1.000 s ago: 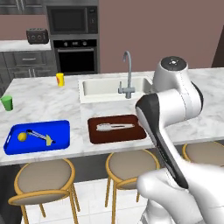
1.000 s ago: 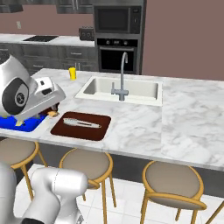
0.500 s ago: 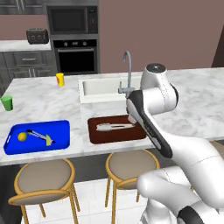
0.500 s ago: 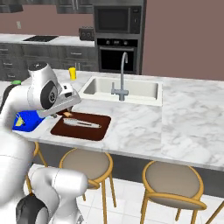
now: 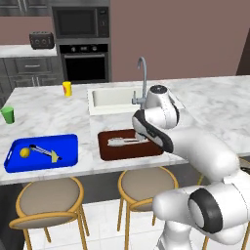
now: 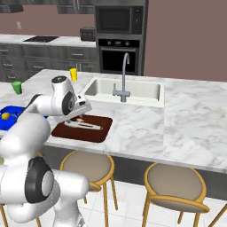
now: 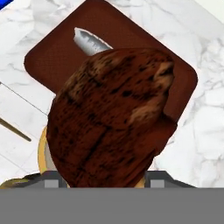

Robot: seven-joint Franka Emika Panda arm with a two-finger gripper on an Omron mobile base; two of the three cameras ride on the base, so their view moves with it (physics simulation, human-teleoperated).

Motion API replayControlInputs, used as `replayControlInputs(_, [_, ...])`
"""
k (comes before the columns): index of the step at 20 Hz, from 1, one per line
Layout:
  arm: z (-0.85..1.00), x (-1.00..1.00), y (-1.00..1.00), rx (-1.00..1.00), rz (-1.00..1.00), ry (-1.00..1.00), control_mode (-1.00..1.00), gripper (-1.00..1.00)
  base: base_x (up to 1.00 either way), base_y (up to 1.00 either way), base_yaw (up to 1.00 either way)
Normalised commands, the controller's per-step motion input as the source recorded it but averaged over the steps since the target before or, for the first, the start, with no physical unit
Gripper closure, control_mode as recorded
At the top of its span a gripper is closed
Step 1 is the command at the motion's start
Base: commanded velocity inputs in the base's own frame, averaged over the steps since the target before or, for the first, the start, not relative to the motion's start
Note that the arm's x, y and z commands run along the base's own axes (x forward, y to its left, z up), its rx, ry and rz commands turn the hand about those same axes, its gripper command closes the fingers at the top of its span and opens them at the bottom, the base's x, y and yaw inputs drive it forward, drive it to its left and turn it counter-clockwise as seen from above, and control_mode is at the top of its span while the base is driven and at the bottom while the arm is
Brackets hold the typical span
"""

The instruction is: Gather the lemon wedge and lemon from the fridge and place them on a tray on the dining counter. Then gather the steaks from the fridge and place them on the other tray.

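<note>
The claw (image 7: 105, 186) is clamped on a brown steak (image 7: 111, 118) and holds it right above the brown tray (image 7: 181, 76), because the meat goes there.

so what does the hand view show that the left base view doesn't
Hand view: a browned steak fills the near field, held in the gripper just above the brown tray, with a pale grey piece on the tray behind it.

Left base view: the blue tray with the lemon and lemon wedge, the sink, faucet, yellow cup, green cup and stools.

Both: the brown tray on the marble counter.
</note>
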Motion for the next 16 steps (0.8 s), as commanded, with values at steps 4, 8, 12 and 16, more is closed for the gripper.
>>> replayControlInputs(4, [-0.59, 0.78, -0.01, 0.0, 0.0, 0.03, -1.0, 1.0, 0.0, 0.0, 0.0])
replayControlInputs(8, [-0.5, 0.61, -0.03, 0.01, 0.0, 0.01, -1.0, 1.0, 0.0, 0.0, 0.0])
replayControlInputs(12, [-0.47, 0.48, -0.09, 0.0, 0.0, 0.02, -1.0, 1.0, 0.0, 0.0, 0.0])
replayControlInputs(16, [-0.46, 0.37, -0.11, 0.01, 0.0, 0.01, -1.0, 1.0, 0.0, 0.0, 0.0])
